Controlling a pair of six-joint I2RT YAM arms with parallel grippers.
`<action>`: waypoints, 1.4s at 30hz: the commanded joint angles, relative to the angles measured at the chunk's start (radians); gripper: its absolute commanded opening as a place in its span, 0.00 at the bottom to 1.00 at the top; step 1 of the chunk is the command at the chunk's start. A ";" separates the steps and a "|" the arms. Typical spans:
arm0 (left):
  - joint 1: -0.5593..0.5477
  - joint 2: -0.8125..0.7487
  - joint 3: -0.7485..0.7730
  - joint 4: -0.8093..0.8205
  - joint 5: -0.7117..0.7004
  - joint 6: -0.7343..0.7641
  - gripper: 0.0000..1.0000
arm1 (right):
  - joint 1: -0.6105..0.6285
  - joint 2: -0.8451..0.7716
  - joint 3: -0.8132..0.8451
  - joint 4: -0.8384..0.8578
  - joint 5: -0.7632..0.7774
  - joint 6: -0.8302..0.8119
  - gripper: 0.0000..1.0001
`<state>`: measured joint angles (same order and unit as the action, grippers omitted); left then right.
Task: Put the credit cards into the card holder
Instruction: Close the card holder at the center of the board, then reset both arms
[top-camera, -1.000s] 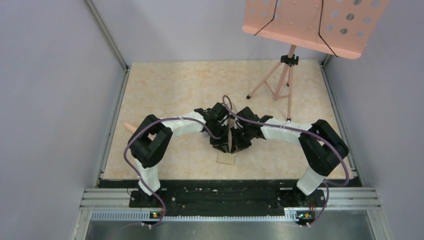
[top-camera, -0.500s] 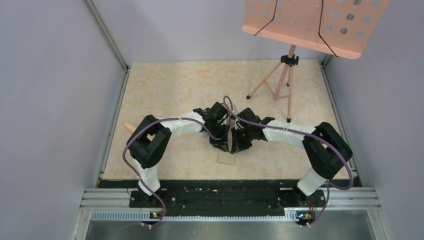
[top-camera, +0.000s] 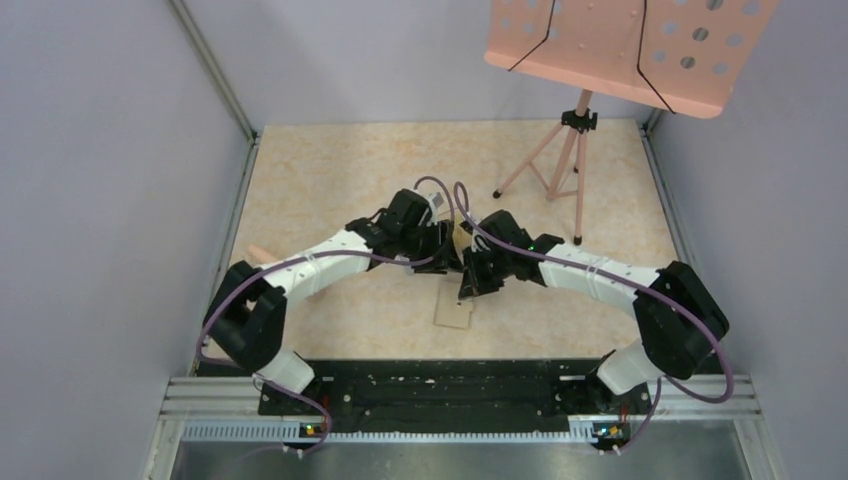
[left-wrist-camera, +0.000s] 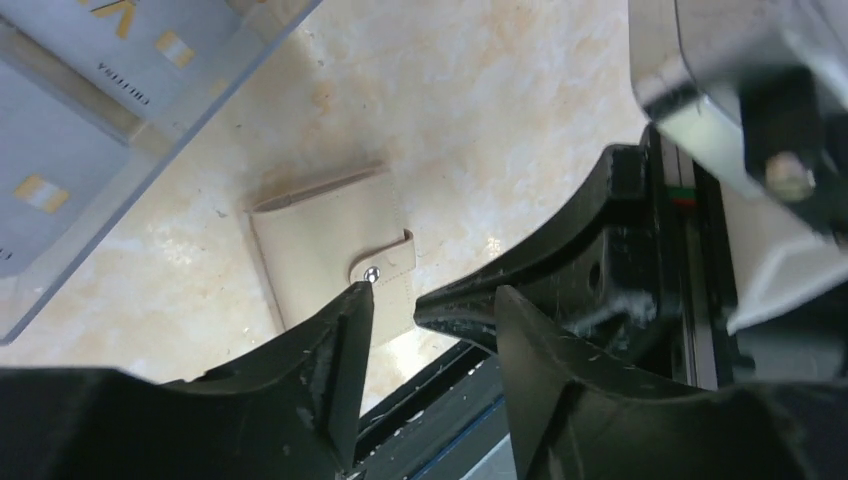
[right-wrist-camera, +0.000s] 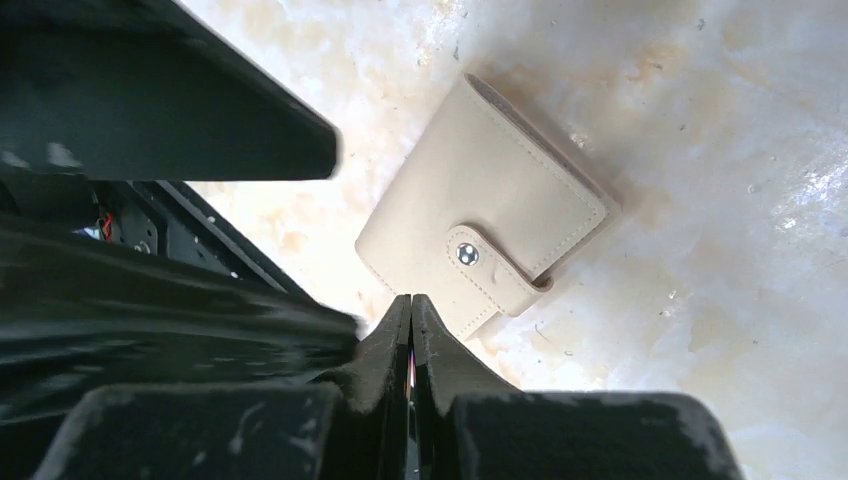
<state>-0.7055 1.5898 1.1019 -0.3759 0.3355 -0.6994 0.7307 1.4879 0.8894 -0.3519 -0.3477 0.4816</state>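
Under both wrists, on the desk (right-wrist-camera: 700, 120), you see the tan wallet (right-wrist-camera: 480, 230) lying closed with its snap tab fastened. Your left fingers (left-wrist-camera: 320, 360) are spread and hold nothing. Your right fingers (right-wrist-camera: 385, 350) are pressed together; whether a card sits between them, you cannot tell. Pale cards (left-wrist-camera: 50, 150) lie in the clear box (left-wrist-camera: 200, 90) nearby.

Left pincer (left-wrist-camera: 430, 297) spread open over closed tan card holder (left-wrist-camera: 322, 252) on counter (left-wrist-camera: 480, 110); credit cards (left-wrist-camera: 60, 120) in clear box (left-wrist-camera: 190, 125) nearby.

Bright, even light falls from above; the card holder (right-wrist-camera: 480, 250) casts a soft shadow on the table (right-wrist-camera: 750, 150). Wrist views blur near their lower edges.
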 joint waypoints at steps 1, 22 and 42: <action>0.061 -0.148 -0.118 0.190 0.046 -0.080 0.58 | -0.028 -0.058 -0.024 0.030 0.026 0.003 0.00; 0.428 -0.841 -0.539 0.236 -0.655 0.131 0.81 | -0.469 -0.421 -0.251 0.227 0.526 -0.178 0.99; 0.592 -0.464 -0.892 1.175 -0.695 0.648 0.81 | -0.644 -0.254 -0.616 1.084 0.578 -0.397 0.99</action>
<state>-0.1467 1.0683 0.2317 0.4839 -0.4225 -0.1352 0.1703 1.1713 0.2249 0.5354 0.2863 0.0807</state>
